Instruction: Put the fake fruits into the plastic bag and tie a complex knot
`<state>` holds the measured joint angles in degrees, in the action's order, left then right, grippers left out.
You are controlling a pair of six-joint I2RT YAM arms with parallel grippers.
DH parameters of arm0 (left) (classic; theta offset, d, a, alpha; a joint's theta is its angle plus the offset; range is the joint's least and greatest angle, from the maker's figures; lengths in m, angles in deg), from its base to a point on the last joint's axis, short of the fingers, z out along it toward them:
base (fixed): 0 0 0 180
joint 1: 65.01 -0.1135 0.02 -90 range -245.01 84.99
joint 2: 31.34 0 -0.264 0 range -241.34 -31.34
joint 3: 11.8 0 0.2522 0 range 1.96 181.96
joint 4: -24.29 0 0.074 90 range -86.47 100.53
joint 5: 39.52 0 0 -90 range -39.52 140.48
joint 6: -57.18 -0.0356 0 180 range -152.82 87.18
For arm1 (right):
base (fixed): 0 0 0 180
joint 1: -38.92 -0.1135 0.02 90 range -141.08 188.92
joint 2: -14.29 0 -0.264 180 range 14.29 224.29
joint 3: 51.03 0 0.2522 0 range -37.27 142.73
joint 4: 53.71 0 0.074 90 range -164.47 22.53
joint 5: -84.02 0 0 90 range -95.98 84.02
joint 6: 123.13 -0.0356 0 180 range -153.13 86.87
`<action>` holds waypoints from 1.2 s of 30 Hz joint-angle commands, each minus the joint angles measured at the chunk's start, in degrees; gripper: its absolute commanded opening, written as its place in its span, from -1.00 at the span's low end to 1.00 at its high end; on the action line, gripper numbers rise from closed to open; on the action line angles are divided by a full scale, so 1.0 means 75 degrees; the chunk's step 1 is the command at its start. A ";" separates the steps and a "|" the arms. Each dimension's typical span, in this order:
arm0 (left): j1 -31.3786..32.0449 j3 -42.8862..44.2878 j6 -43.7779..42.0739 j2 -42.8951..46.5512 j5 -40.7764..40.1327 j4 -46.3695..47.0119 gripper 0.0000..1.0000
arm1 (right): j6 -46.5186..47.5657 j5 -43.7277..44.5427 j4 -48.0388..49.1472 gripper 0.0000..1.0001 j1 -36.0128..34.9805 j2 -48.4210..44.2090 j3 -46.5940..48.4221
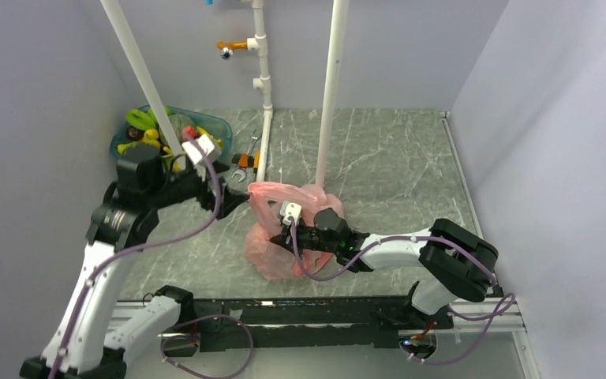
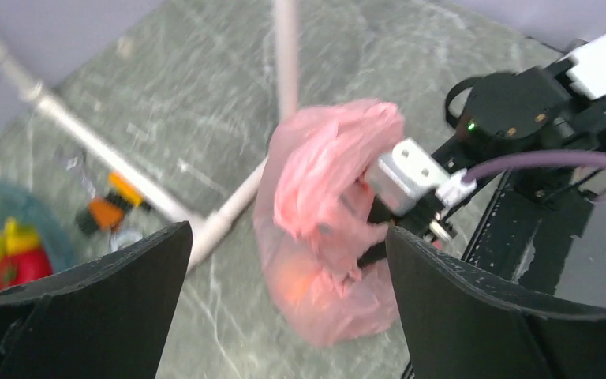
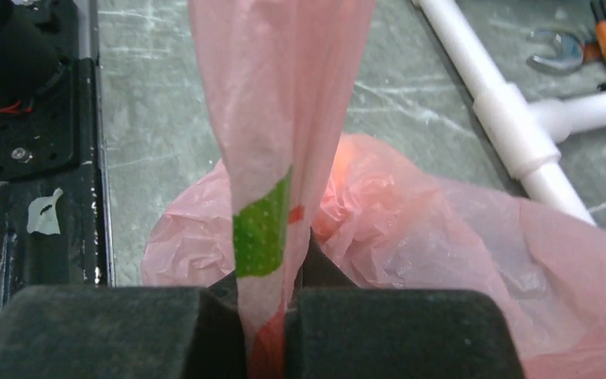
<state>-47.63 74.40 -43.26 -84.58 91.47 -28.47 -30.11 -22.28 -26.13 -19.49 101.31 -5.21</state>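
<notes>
- The right tool (image 3: 267, 324) is clamped tight on a gathered strip (image 3: 278, 118) of the pink bag (image 1: 272, 254), and the film runs up taut from between its fingers.
- The bag's body sits on the surface (image 1: 394, 158) between the two arms, just beside the white pipe (image 1: 326, 118).
- The left tool (image 2: 286, 241) is spread wide and holds nothing. It faces the side of the bag.
- Tearing: the film is thin and is being stretched from one narrow pinch, so a hard pull could rip it at that spot.
- Slipping: the film is glossy, and a sideways tug may draw the strip out of the pinch and loosen whatever twist is there.
- Spilling: I cannot tell whether a knot has closed the mouth. If it is open, lifting by one strip would tip the bag, and the orange fruit (image 2: 290, 278) glowing through the film could roll out.
- Snagging: the pipe is close, so a loose tail swung around could catch on it.
- Wrong grab: the left tool faces the right arm's white block and cable as well as the film, and it might close on those instead.
- Left behind: yellow and green fruit pieces (image 1: 144, 130) lie in the teal basin (image 1: 215, 125) at the far left, and tying now would shut them out.
</notes>
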 commanded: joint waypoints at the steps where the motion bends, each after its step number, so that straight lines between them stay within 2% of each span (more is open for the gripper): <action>1: -0.0197 -0.1518 0.1202 0.1558 -0.1774 0.0408 0.99 | -0.0393 0.0429 -0.0556 -1.00 0.0028 -0.0097 0.0381; 3: -0.0197 -0.2571 0.1649 0.2122 -0.2018 0.0562 0.99 | -0.0582 0.0475 -0.0508 -1.00 0.0030 -0.0105 0.0400; 6: -0.0190 -0.3329 0.2604 0.2193 -0.1447 0.0987 0.99 | -0.0747 0.0573 -0.0625 -1.00 0.0030 -0.0073 0.0497; 8: -0.0169 -0.3703 0.3244 0.2008 -0.0974 0.1722 0.99 | -0.0841 0.0632 -0.0693 -1.00 0.0030 -0.0068 0.0579; 12: 0.0057 -0.3977 0.3895 0.1358 -0.0973 0.2833 0.99 | -0.0951 0.0731 -0.0813 -1.00 0.0027 -0.0055 0.0794; 14: 0.0476 -0.4156 0.4252 0.1196 -0.1082 0.3332 0.99 | -0.1027 0.0835 -0.0861 -1.00 0.0018 -0.0026 0.0901; 17: 0.1166 -0.4555 0.4508 0.1107 -0.1420 0.4030 0.99 | -0.1124 0.0985 -0.1002 -0.94 0.0007 0.0054 0.1042; 21: 0.1384 -0.4854 0.4597 0.0883 -0.1895 0.4570 0.97 | -0.1095 0.1179 -0.1051 -0.91 -0.0019 0.0093 0.1102; 23: 0.1396 -0.4856 0.4705 0.0708 -0.2195 0.4614 0.84 | -0.1118 0.1264 -0.1052 -0.89 -0.0016 0.0064 0.1125; 26: 0.1393 -0.4873 0.4864 0.0475 -0.2630 0.4657 0.50 | -0.1150 0.1243 -0.1011 -0.83 -0.0041 -0.0004 0.1091; 29: 0.1396 -0.4954 0.4877 0.0431 -0.2588 0.4920 0.34 | -0.1131 0.1179 -0.1012 -0.81 -0.0064 -0.0088 0.1024; 32: 0.1391 -0.5070 0.4785 0.0438 -0.2352 0.5134 0.10 | -0.1106 0.1142 -0.0971 -0.81 -0.0065 -0.0172 0.0956; 34: 0.1393 -0.5202 0.4885 0.0434 -0.1962 0.5605 0.11 | -0.1125 0.1206 -0.0991 -0.81 -0.0067 -0.0164 0.0957; 35: 0.1427 -0.5231 0.4910 0.0420 -0.1698 0.5730 0.20 | -0.1159 0.1236 -0.1020 -0.81 -0.0061 -0.0142 0.0980; 36: 0.1496 -0.5265 0.4947 0.0420 -0.1587 0.5772 0.38 | -0.1179 0.1270 -0.1037 -0.81 -0.0066 -0.0123 0.1005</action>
<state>-37.16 35.98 -7.57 -81.69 74.90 7.72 -38.15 -13.69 -35.38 -19.84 101.62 1.15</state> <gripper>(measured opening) 0.580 0.092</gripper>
